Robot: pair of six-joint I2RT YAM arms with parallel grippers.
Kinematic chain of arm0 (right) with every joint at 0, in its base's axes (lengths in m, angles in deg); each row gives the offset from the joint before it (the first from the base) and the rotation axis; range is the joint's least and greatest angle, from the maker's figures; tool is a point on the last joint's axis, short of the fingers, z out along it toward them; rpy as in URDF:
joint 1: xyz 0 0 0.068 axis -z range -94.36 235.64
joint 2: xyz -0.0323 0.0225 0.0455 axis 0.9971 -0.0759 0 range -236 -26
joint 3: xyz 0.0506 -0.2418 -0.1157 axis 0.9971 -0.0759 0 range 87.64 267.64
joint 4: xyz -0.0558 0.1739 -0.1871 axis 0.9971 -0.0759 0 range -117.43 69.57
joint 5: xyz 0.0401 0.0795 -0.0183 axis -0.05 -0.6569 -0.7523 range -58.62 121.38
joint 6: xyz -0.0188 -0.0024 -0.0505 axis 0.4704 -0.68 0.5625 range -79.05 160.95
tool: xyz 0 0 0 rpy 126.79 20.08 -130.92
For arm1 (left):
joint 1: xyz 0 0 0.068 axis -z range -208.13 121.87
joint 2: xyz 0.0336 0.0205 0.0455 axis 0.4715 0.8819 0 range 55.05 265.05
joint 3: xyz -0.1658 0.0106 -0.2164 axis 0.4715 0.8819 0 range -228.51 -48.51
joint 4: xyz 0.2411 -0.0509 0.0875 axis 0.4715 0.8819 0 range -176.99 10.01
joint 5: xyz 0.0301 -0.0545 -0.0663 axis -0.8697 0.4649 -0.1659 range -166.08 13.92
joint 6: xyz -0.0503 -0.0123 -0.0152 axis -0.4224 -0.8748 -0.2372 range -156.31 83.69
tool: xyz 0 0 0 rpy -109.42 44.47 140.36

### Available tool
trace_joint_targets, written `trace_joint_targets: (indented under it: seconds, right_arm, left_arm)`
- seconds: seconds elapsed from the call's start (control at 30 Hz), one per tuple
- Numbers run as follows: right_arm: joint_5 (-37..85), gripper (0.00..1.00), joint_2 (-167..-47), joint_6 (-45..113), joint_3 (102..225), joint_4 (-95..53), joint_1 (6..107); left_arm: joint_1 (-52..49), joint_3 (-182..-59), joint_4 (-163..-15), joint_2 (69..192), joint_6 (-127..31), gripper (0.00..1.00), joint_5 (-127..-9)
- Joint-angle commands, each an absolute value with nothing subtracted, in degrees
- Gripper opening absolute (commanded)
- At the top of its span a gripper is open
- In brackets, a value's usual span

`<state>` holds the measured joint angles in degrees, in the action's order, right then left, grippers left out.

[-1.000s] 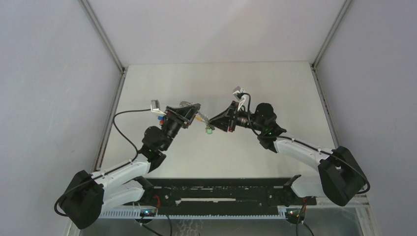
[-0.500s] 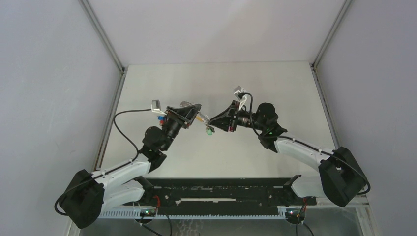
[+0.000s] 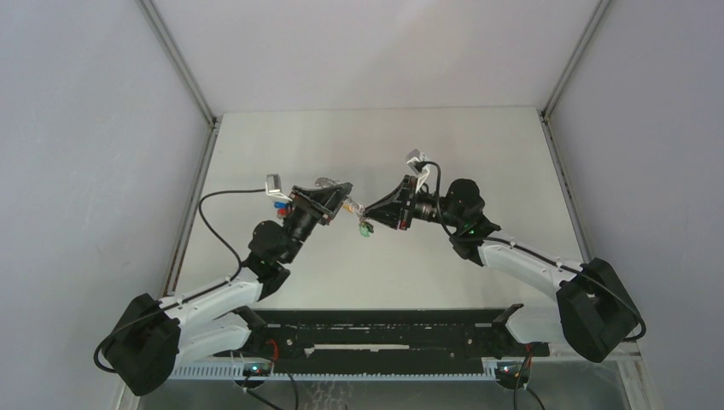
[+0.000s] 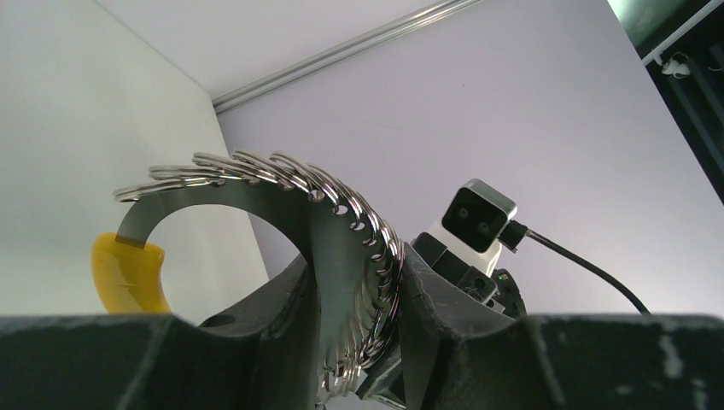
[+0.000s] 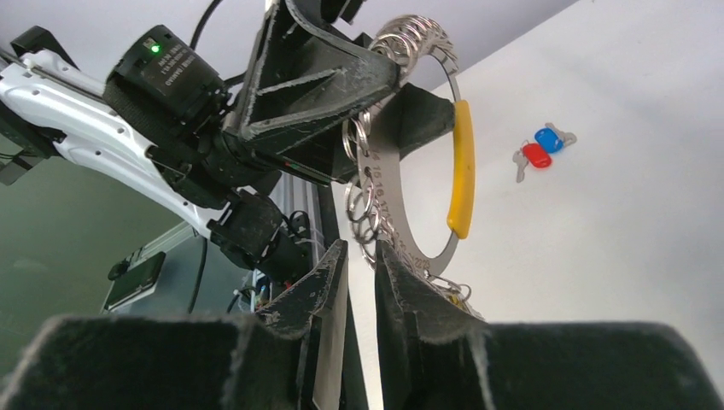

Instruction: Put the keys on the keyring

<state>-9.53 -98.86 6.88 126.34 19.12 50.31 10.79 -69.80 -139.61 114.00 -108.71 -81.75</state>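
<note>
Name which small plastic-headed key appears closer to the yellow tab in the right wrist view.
The silver metal key with the red plastic head; the blue-headed key lies just beyond it, farther from the yellow tab.

Top view:
- White table (image 3: 384, 137), matte, with a pale strip along its left edge (image 3: 192, 205).
- Grey panels enclose it: left wall (image 3: 85, 171), right wall (image 3: 657, 171), back wall (image 3: 376, 51).
- Two aluminium corner posts, left (image 3: 179, 61) and right (image 3: 576, 55), slant down to the table's far corners.
- Near edge: black mounting rail (image 3: 384, 320) running side to side, with a white slotted cable duct (image 3: 367, 369) just below it.

Left wrist view: an aluminium strip (image 4: 341, 53) where the white surface meets the lavender wall (image 4: 512, 111).
</note>
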Motion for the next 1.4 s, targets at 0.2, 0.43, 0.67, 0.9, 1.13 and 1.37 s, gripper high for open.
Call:
trace_joint_targets:
  seconds: [0.2, 0.43, 0.67, 0.9, 1.13, 1.37]
  right_arm:
    - [-7.6, 0.2, -90.9, 15.1, 126.9, 8.5, 52.5]
    - [-15.2, 0.21, -89.4, 21.0, 126.9, 6.2, 54.8]
    - [-19.1, 0.18, -93.4, 21.8, 129.6, 6.1, 54.1]
    - [-19.6, 0.18, -95.5, 21.4, 130.7, 6.6, 52.2]
    - [-19.5, 0.17, -96.2, 23.3, 130.7, 4.0, 52.0]
    - [-18.7, 0.15, -96.6, 23.9, 130.7, 2.6, 52.2]
  left_arm:
    - [11.2, -69.3, -142.5, 112.7, -105.8, 0.0, -81.3]
    - [11.2, -70.7, -142.1, 113.1, -103.7, 0.0, -77.3]
    - [11.3, -72.2, -142.8, 114.6, -103.4, 0.0, -74.7]
    - [11.3, -72.6, -143.5, 115.6, -103.8, 0.0, -74.0]
    - [11.2, -72.1, -144.3, 115.7, -105.3, 0.0, -75.0]
    - [11.2, -71.6, -144.7, 115.5, -106.3, 0.0, -75.9]
